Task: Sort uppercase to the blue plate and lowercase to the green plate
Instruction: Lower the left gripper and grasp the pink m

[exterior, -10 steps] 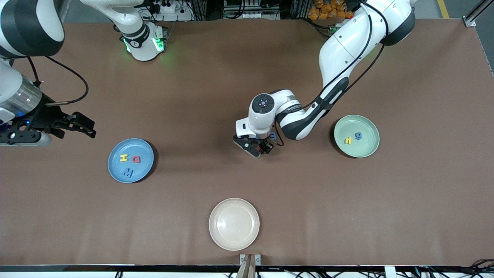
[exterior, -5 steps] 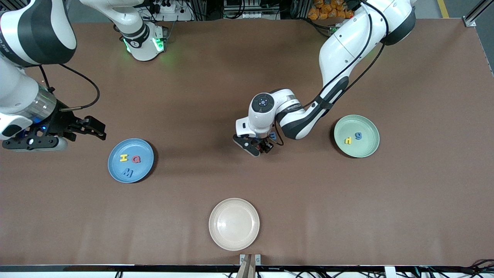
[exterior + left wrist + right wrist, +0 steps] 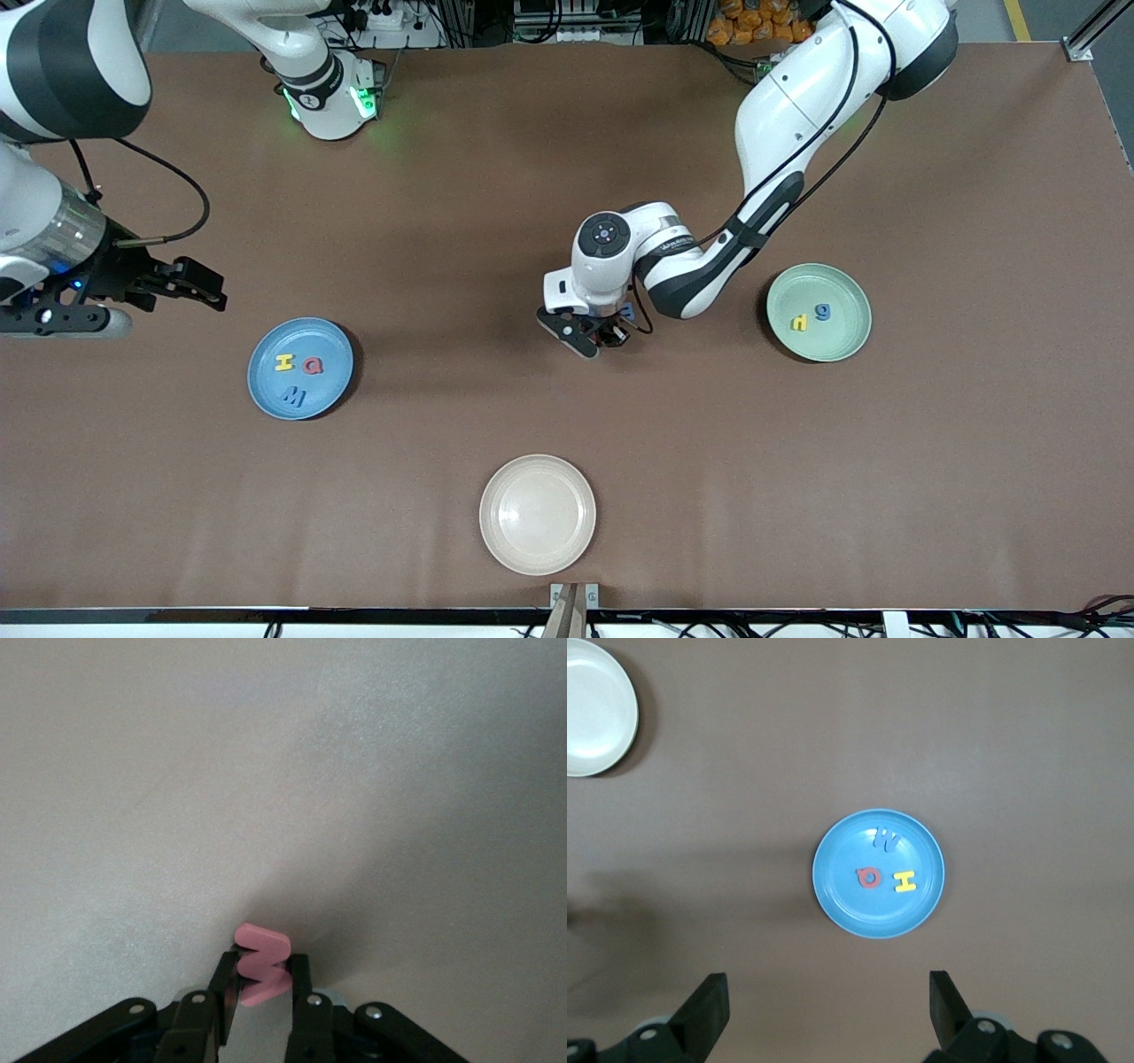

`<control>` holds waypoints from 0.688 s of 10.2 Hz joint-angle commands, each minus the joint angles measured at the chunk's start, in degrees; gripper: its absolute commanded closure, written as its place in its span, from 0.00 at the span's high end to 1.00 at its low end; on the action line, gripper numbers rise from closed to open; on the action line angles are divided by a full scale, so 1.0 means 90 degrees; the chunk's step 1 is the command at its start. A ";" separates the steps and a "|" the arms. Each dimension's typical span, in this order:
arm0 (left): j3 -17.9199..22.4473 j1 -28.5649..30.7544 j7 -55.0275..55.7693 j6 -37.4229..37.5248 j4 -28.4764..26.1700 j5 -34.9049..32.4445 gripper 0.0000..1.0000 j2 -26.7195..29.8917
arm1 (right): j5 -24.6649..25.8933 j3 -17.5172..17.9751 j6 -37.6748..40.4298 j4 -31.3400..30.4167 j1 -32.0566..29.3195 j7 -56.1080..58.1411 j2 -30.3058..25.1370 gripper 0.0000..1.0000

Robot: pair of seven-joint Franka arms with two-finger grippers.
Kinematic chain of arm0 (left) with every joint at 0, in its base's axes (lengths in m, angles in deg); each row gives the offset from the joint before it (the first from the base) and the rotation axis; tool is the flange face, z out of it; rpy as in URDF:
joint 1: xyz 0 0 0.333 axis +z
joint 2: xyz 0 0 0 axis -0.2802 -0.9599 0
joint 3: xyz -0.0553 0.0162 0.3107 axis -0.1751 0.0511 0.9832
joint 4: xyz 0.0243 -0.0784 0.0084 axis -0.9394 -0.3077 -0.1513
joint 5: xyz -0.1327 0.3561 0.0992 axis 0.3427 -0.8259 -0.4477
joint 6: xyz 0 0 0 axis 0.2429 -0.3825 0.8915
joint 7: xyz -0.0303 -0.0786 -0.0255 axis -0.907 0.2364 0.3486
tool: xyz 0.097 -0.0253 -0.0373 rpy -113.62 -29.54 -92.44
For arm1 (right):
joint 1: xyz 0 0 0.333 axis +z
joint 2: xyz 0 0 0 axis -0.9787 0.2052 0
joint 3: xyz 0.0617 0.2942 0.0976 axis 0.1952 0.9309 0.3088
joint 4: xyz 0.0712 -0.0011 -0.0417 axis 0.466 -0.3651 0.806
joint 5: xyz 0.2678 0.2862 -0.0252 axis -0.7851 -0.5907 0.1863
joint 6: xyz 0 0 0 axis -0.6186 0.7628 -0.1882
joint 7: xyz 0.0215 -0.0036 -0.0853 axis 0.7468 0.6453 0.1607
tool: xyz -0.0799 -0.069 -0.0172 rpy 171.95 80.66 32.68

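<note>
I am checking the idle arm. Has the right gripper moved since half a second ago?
Yes. The right gripper, open, has drawn away from the blue plate, toward the right arm's end of the table.

- My left gripper (image 3: 599, 340) is down at the table's middle, wrist bent low, jaws pinched tight.
- My right gripper (image 3: 205, 295) hangs raised, jaws spread wide.

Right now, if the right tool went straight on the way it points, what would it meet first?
Probably bare table. The open right tool points downward, and the blue plate sits slightly ahead of its line, though depth is hard to judge.
</note>
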 commanded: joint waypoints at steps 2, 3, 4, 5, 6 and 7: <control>0.0046 0.0120 -0.0058 0.0074 -0.0227 -0.0151 0.00 0.0021 | -0.0023 0.0035 0.0265 -0.0106 -0.0102 0.0043 -0.0517 1.00; 0.0036 0.0198 -0.0068 0.0152 -0.0237 -0.0142 0.00 0.0089 | -0.0023 0.0035 0.0266 -0.0194 -0.0122 0.0043 -0.0644 1.00; 0.0026 0.0267 -0.0077 0.0394 -0.0208 -0.0103 0.00 0.0196 | -0.0023 0.0074 0.0237 -0.0301 -0.0248 0.0043 -0.0761 1.00; -0.0022 0.0403 -0.0097 0.0754 -0.0188 -0.0045 0.00 0.0351 | -0.0023 0.0200 0.0227 -0.0350 -0.0432 0.0072 -0.0811 1.00; -0.0119 0.0617 -0.0165 0.1086 -0.0188 -0.0034 0.00 0.0527 | -0.0023 0.0221 0.0207 -0.0351 -0.0425 0.0072 -0.0869 1.00; -0.0362 0.0996 -0.0436 0.1419 -0.0188 -0.0025 0.00 0.0625 | -0.0014 0.0221 0.0178 -0.0380 -0.0415 0.0072 -0.0908 1.00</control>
